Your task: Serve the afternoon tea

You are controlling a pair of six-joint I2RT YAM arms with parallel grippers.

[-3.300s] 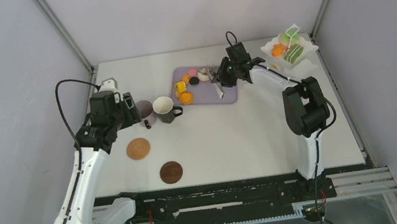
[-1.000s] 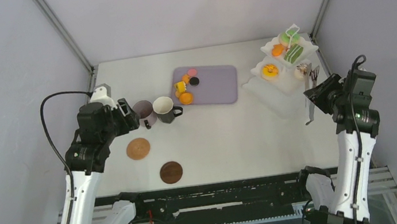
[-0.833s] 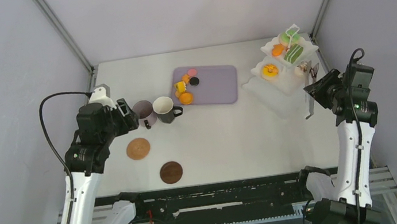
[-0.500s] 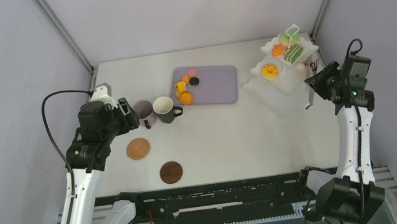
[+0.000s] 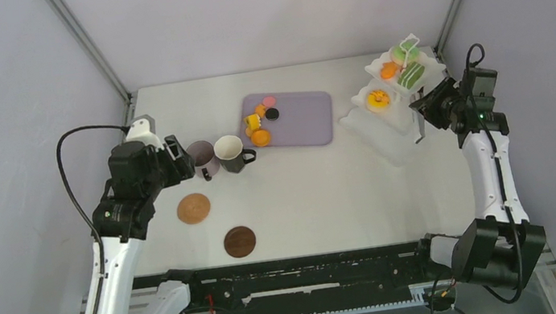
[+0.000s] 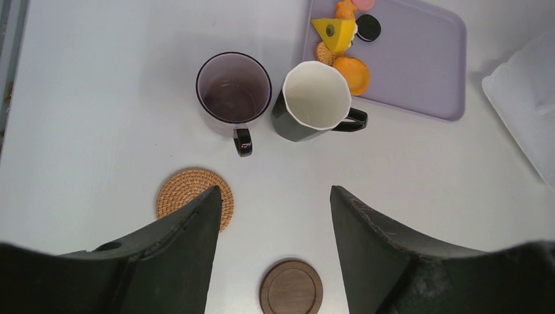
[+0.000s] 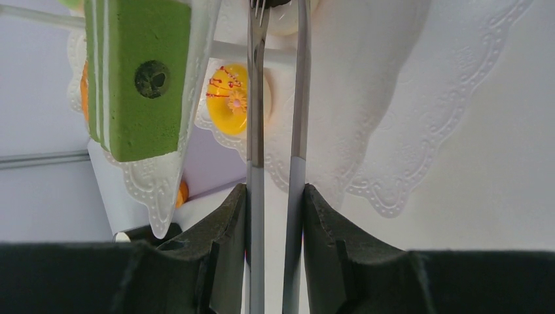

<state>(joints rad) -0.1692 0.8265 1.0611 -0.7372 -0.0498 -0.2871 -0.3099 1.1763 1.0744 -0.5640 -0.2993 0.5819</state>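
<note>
My right gripper [image 7: 275, 190] is shut on a long silver fork and another piece of cutlery, whose tips reach up beside the white three-tier stand [image 5: 395, 85] to a pale sweet at the view's top edge. A yellow doughnut [image 7: 229, 98] and a green cake slice [image 7: 131, 78] sit on the stand. My left gripper [image 6: 275, 196] hangs open and empty above the table, short of the mauve mug [image 6: 233, 91] and the dark mug [image 6: 314, 98]. Below it lie a woven coaster [image 6: 190, 196] and a dark wooden coaster [image 6: 291, 288]. Several small sweets [image 5: 258, 123] lie on the lilac tray [image 5: 302, 117].
The tray stands at the back middle, just behind the mugs. Grey walls and metal frame posts close in the table on three sides. The stand fills the back right corner [image 5: 429, 64], close to the right arm's wrist.
The right arm has carried the cutlery from the table's right edge back and left, up against the stand. The left arm and both mugs have not moved.
</note>
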